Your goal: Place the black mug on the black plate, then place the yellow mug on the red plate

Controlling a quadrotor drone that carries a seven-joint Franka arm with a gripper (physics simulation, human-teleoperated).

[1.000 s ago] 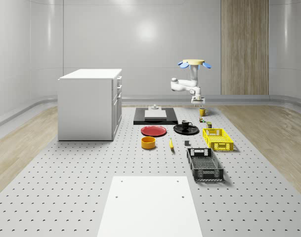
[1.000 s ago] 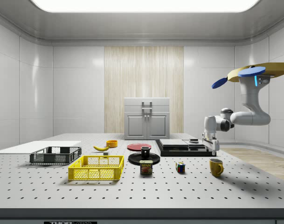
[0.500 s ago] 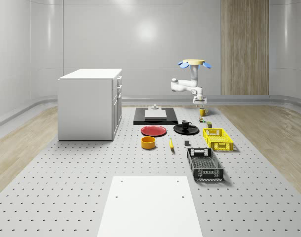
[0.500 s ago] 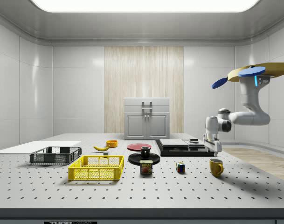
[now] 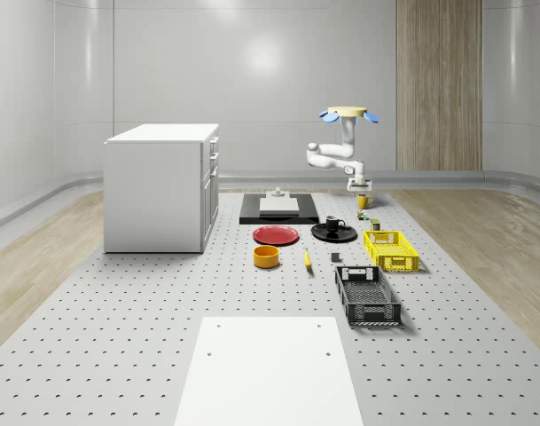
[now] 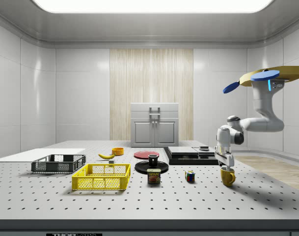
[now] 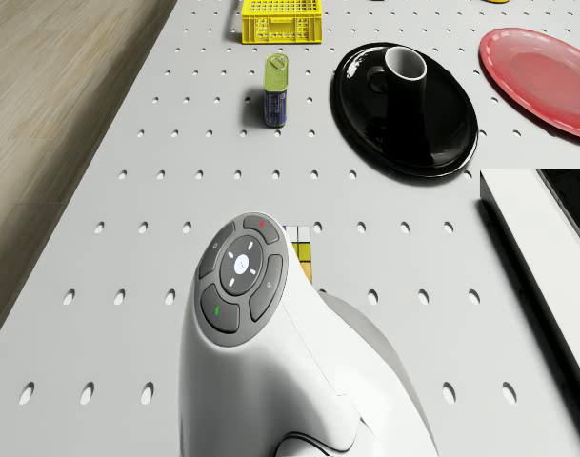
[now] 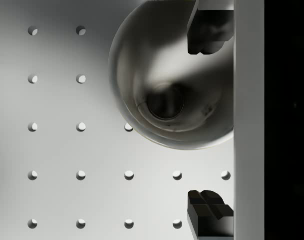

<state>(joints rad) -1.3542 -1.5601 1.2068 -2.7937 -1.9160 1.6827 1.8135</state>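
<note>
**Pincer poised over the yellow mug, black mug already plated**

Here is the drone (image 6: 272, 76), hovering high above the counter (image 5: 163, 293) at the side view's right, rotors level and resting on nothing. Its white arm (image 6: 247, 124) folds down and back toward the work surface, and the pincer (image 6: 227, 162) hangs straight down, just above the rim of the yellow mug (image 6: 228, 176). In the whole-scene view the pincer (image 5: 362, 187) sits directly over the yellow mug (image 5: 363, 201), at the far side of the counter near the black slab (image 5: 278, 209).

From the wrist camera we look right into the mug's mouth (image 8: 166, 80), and the two dark fingertips (image 8: 206, 30) stand wide apart, one over the mug's opening and one over bare counter beyond its rim. They are spread and hold nothing; whether either pad touches the mug, I cannot tell.

Now the other half of the job: the black mug (image 7: 405, 71) stands upright on the black plate (image 7: 409, 100), clear in the drone's camera. The red plate (image 7: 542, 71) lies just beside that black plate, bare, and the yellow mug is well apart from it.

Around them, a small can (image 7: 277, 88) stands near the black plate, a coloured cube (image 6: 189, 176) sits between the can and the yellow mug in the side view, and the yellow crate (image 5: 390, 249) and dark crate (image 5: 367, 295) line the whole-scene view's right. A white cabinet (image 5: 161, 186) stands at its left.
</note>
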